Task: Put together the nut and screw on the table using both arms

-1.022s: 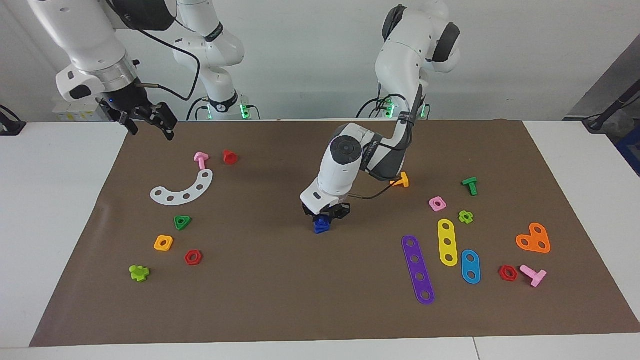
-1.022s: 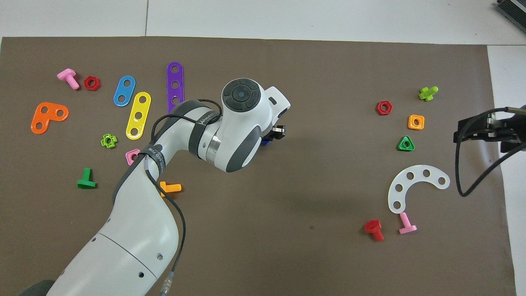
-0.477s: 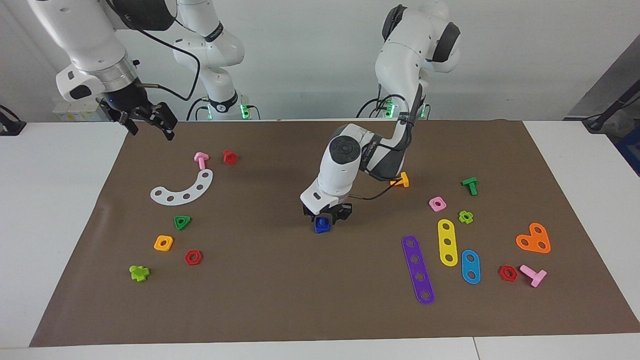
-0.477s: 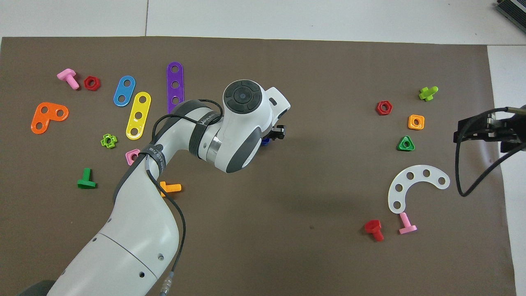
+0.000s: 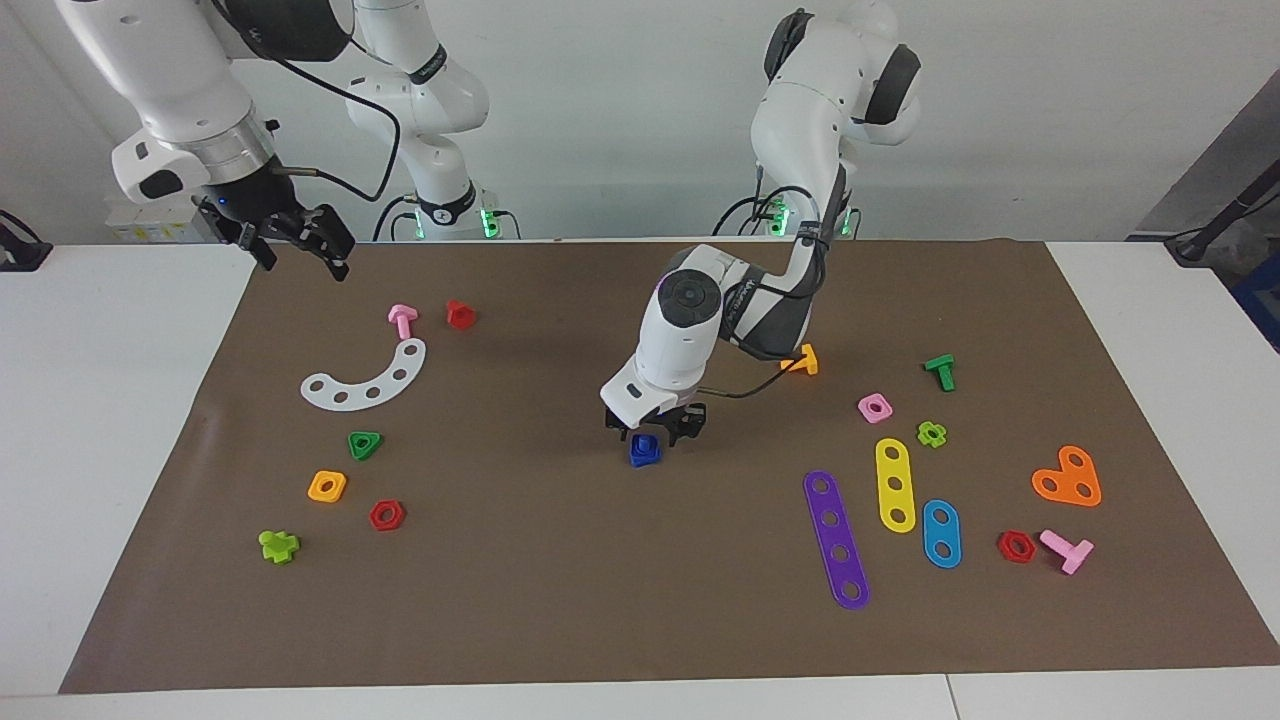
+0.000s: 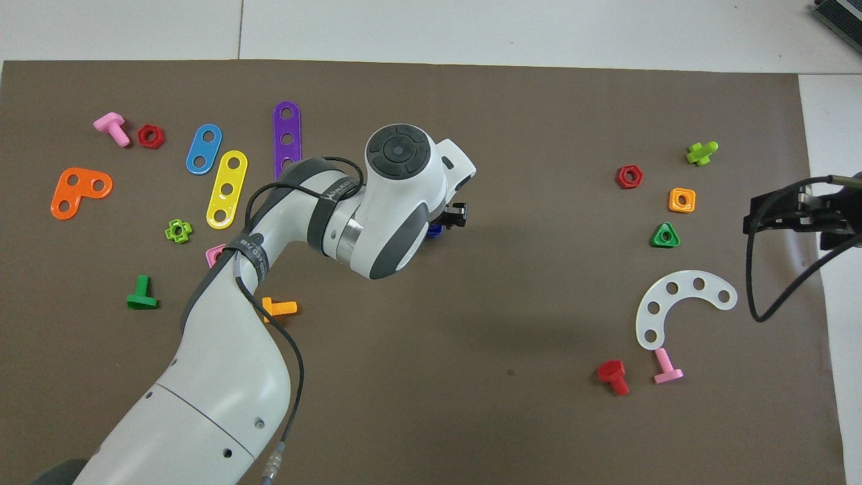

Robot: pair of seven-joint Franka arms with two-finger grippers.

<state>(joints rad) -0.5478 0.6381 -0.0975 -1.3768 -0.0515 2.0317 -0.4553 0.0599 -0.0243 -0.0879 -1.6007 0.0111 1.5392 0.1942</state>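
The dark blue nut [image 5: 645,450] rests on the brown mat of the table [image 5: 560,580] near its middle, with its hole facing up. It seems to sit on a dark blue piece; I cannot make out the screw apart from it. My left gripper [image 5: 655,430] hovers just above the nut, open, with fingers on either side and not gripping. In the overhead view the left wrist hides all but a blue sliver of the nut [image 6: 436,231] beside the gripper [image 6: 450,221]. My right gripper [image 5: 300,245] waits, open and empty, raised over the mat's corner at the right arm's end, and also shows in the overhead view [image 6: 788,215].
Toward the right arm's end lie a white curved strip [image 5: 368,378], a green triangular nut [image 5: 364,444], an orange square nut [image 5: 327,486], a red hex nut [image 5: 386,515]. Toward the left arm's end lie a pink square nut [image 5: 874,407], an orange bolt [image 5: 802,360], purple [image 5: 836,539] and yellow [image 5: 895,484] strips.
My left gripper has opened, let go of the dark blue piece and risen slightly; the piece stays on the mat. The right arm has not moved.
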